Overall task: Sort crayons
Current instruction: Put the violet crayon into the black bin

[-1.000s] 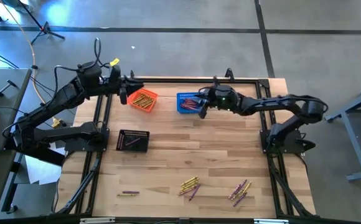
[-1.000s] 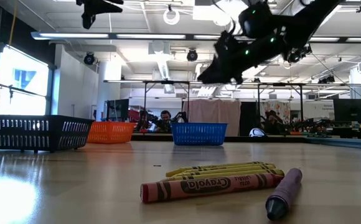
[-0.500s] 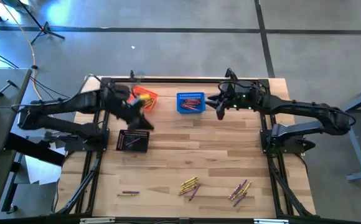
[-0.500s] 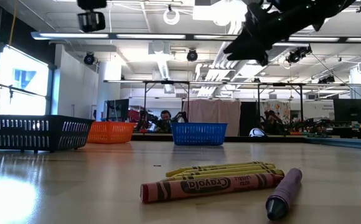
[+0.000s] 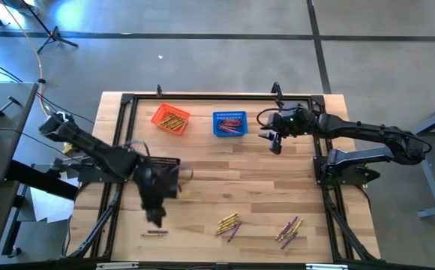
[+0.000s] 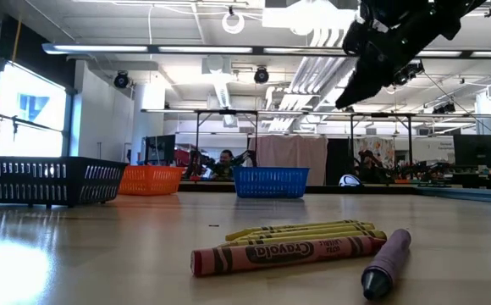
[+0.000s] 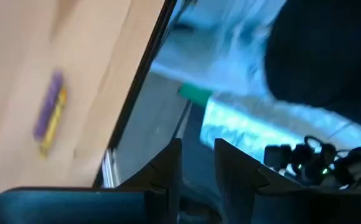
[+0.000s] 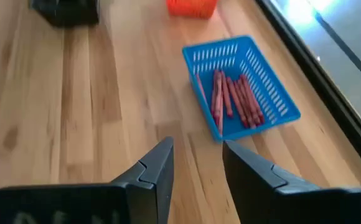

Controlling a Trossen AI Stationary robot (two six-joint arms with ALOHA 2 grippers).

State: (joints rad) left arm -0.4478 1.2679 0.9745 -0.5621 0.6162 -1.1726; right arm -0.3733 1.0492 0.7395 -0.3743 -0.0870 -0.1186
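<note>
Loose crayons lie near the table's front edge: a purple and yellow pair [image 5: 156, 232], a mostly yellow bunch [image 5: 229, 223], and a mixed bunch [image 5: 289, 231]. In the low view, yellow [image 6: 305, 230], red [image 6: 288, 252] and purple [image 6: 387, 263] crayons lie close by. My left gripper [image 5: 155, 216] hangs blurred above the table, between the black basket [image 5: 171, 166] and the pair [image 7: 50, 118]. Its fingers [image 7: 197, 165] stand slightly apart with nothing between them. My right gripper [image 5: 274, 142] hovers open and empty [image 8: 198, 152], just right of the blue basket [image 8: 243, 81].
The blue basket [image 5: 230, 124] holds red crayons, and the orange basket [image 5: 171, 118] at the far left holds yellow ones. A black frame [image 5: 124, 150] runs around the table top. Bare wood lies in the table's middle [image 5: 240, 176].
My left gripper has swung from above the orange basket toward the table's near edge, past the black basket. It has sunk and turned about on the way. My right gripper has drawn away from above the blue basket toward the right edge and risen a little.
</note>
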